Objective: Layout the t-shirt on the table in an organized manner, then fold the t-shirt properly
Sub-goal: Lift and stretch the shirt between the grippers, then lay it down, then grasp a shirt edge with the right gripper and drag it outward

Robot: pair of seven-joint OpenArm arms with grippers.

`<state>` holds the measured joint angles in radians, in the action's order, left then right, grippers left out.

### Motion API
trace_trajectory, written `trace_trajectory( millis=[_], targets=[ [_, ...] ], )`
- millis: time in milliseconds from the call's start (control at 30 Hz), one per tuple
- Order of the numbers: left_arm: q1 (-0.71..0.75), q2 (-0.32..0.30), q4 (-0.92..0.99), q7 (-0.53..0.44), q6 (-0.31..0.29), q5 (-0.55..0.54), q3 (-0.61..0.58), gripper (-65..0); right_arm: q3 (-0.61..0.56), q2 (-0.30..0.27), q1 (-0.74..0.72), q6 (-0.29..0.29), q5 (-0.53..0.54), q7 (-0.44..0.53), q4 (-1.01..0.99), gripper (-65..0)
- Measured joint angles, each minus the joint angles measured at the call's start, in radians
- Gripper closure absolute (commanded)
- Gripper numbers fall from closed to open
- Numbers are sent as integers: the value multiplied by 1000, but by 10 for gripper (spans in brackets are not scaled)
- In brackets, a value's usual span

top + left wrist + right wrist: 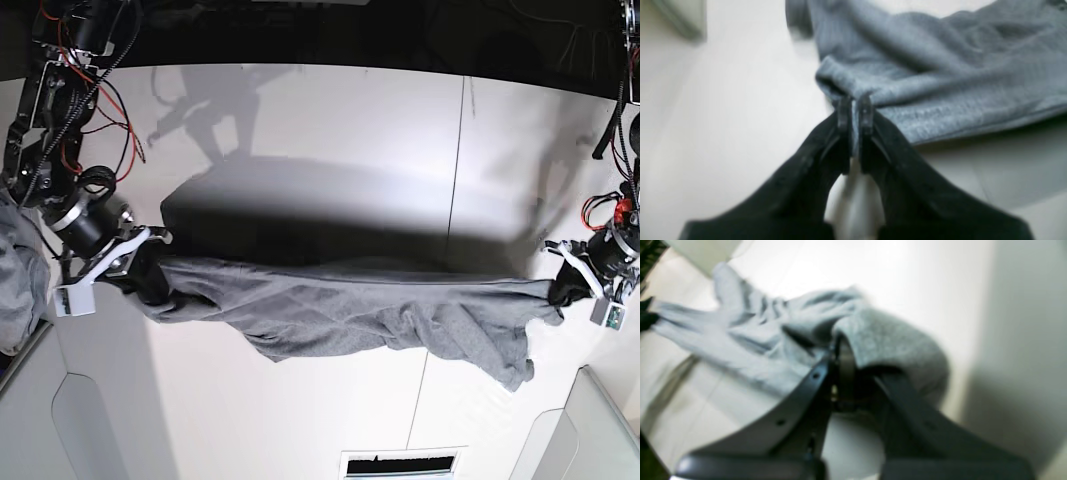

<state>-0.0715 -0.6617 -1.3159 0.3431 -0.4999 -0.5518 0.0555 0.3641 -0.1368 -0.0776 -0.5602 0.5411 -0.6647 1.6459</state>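
Spanning the white table [330, 130], the grey t-shirt [340, 310] hangs stretched between two arms, its long axis running left to right, the middle sagging in folds toward the near edge. At the left of the base view, the right gripper [140, 268] pinches one end of the cloth, jaws pressed together on it; at the right, the left gripper [854, 110] clamps a hem edge likewise. Each end lies directly at its jaws, so lowering it flat would likely need both arms together.
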Motion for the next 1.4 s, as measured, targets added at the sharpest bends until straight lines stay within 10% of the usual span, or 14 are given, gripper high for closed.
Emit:
trace_trajectory(
  millis=[233,433,633,967,1400],
  targets=[
    [12,-35,-244,207,-5,-129,81,0,55,-28,-25,2,27,-63,69,0],
    [10,56,-164,158,-3,-82,75,0,58,-29,-27,16,-50,-23,0,-420],
    [-5,74,-98,141,-2,-72,76,0,72,-27,-33,146,-111,-3,-52,-420],
    [-104,70,-138,185,-7,-100,77,0,93,69,164,137,-23,-88,-55,-419],
    [-120,71,-137,230,-10,-172,77,0,71,140,97,100,-40,194,-400,-409]
  ],
)
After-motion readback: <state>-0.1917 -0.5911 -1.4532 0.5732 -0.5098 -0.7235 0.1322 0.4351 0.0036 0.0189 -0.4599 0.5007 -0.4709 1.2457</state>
